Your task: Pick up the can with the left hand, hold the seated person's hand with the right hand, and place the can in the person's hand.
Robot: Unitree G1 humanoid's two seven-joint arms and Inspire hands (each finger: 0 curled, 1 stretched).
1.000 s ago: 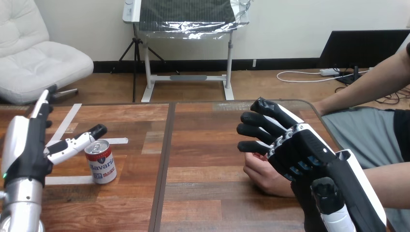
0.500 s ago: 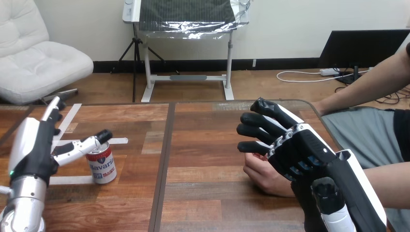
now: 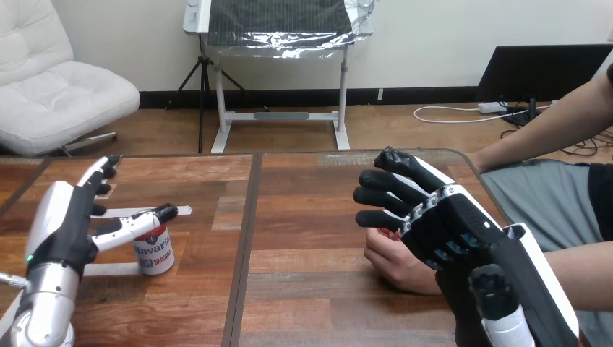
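One can (image 3: 155,253) stood upright on the wooden table (image 3: 303,296) near its left side, beside strips of white tape (image 3: 101,269). It was a small red-and-white can, its top partly hidden behind the left hand's thumb. The left hand (image 3: 66,217) was at the can with its fingers straight and spread, pointing away up the table, and its thumb stretched across the can's top. Nothing was curled round the can, so I judged the pickup not yet made. Well apart, toward the table's right, the person's hand (image 3: 390,264) lay on the wood, loosely cupped. The right hand (image 3: 441,224) stood over it, fingers nearly straight and apart, reaching past it. Whether the two touched I could not tell, and no finger closed round it. By my judgement all three steps were left: grasping the can, holding the person's hand, and delivering the can.
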